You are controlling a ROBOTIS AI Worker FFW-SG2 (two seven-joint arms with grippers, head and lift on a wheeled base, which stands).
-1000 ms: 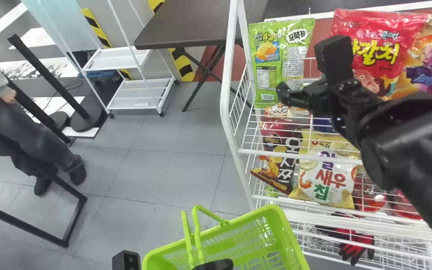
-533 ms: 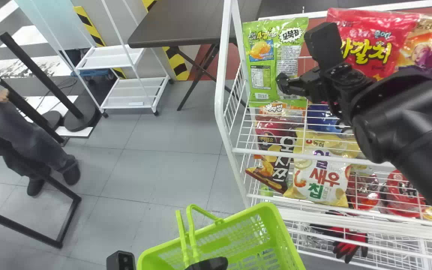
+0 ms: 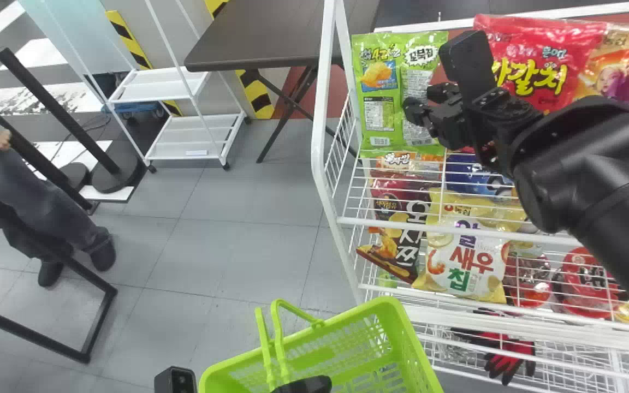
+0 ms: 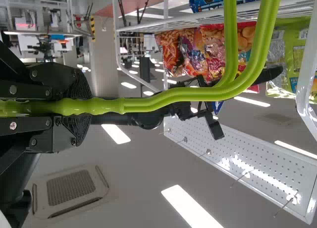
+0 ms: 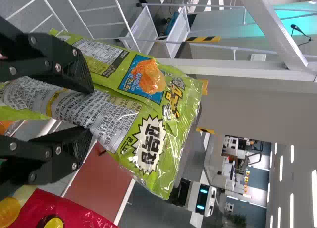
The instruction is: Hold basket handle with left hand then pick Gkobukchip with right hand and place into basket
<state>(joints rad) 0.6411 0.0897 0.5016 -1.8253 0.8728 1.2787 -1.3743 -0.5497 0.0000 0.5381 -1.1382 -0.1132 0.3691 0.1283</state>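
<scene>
White rack bears Gkobukchip upright, long axis running up.

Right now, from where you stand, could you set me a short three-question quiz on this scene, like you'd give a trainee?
1. True or false: the left fingers are closed on the basket handle.
2. Where is the Gkobukchip? A) on the floor B) at the white rack C) on the dark table
3. Fill in: the arm beside the rack is the robot's ____ one.
Key: 1 true; 2 B; 3 right.
</scene>
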